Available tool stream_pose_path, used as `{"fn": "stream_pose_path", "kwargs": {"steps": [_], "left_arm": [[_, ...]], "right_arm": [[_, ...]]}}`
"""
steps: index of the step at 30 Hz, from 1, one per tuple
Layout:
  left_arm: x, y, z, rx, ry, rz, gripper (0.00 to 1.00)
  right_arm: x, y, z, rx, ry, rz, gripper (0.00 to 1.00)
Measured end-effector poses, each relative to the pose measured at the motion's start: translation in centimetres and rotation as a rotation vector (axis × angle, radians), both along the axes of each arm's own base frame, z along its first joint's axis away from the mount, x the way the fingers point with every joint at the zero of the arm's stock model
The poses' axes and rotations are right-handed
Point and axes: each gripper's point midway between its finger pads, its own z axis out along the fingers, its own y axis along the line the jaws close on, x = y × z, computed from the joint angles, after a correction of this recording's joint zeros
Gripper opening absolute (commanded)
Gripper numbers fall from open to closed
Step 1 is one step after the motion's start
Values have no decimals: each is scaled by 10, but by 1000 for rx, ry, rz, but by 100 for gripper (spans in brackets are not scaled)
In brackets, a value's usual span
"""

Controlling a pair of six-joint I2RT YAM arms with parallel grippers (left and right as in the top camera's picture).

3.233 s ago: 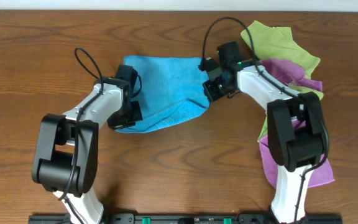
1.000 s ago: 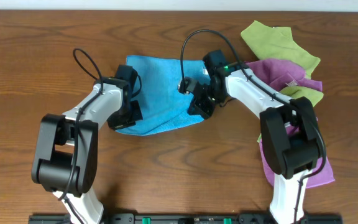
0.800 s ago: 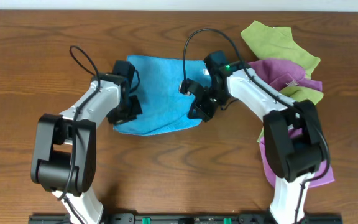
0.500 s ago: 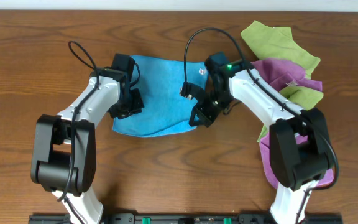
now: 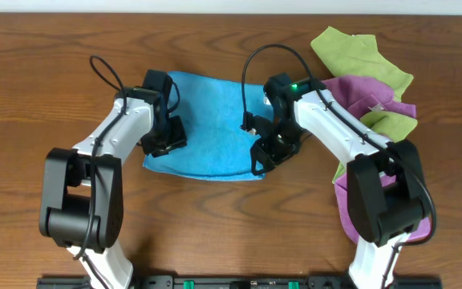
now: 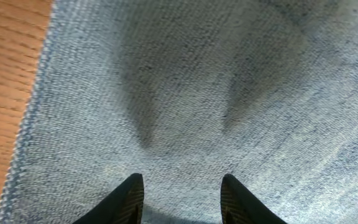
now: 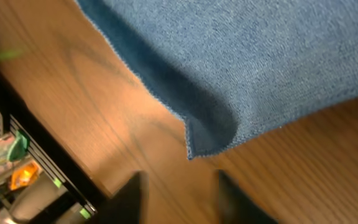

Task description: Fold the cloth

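Wooden table (image 5: 38, 64), brown grain, seen from overhead; both arm bases sit at the near edge.

Cloth (image 5: 211, 120): turquoise, lying mostly flat around mid-table and closer to the far edge than the near one. Its near edge bows out toward you.

Left gripper (image 5: 165, 144): you have it down on the cloth's left border. In the left wrist view the two dark left fingertips (image 6: 130, 198) stand apart with blue pile between and ahead of them. The hemmed edge and bare wood run up the left side of that view. Jaws parted; whether the tips press into the fabric cannot be told.

Right gripper (image 5: 263, 154): at the cloth's near right corner. In the right wrist view that corner curls, with dark shadow under its fold and wood around it. The right fingers (image 7: 135, 193) are blurred at the bottom of the view, spread, with only wood in the gap. Nothing is pinched between them.

Other items: a lime-green cloth (image 5: 359, 52) crumpled at the far right corner, and a purple cloth (image 5: 367, 95) overlapping it on the near side. More purple fabric shows along the right edge beside the right arm's base. All of it is well apart from the turquoise one.
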Motion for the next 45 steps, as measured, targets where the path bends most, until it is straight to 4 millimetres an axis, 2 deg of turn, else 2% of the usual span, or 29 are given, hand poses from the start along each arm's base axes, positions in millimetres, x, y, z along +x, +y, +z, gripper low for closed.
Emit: {"fn": "stream_pose_path", "kwargs": {"steps": [6,13,19,23,40,45], "left_arm": [[-1,2,0,-2,8,8,41],[-2,0,0,-17,15,9,41],[-3,4,0,-19,20,14,41],[-3,4,0,-19,20,12,41],[-3,4,0,-19,20,10,42],[-3,4,0,-18,17,-5,42]], "right_arm": [[9,7,-1,20,-33,-21,1],[10,28,-12,26,-107,28,2],[1,23,-37,-34,-115,20,2],[-10,15,-44,-64,-79,9,2],[-44,19,-50,-107,3,41,2],[-49,24,-41,-83,44,21,1]]}}
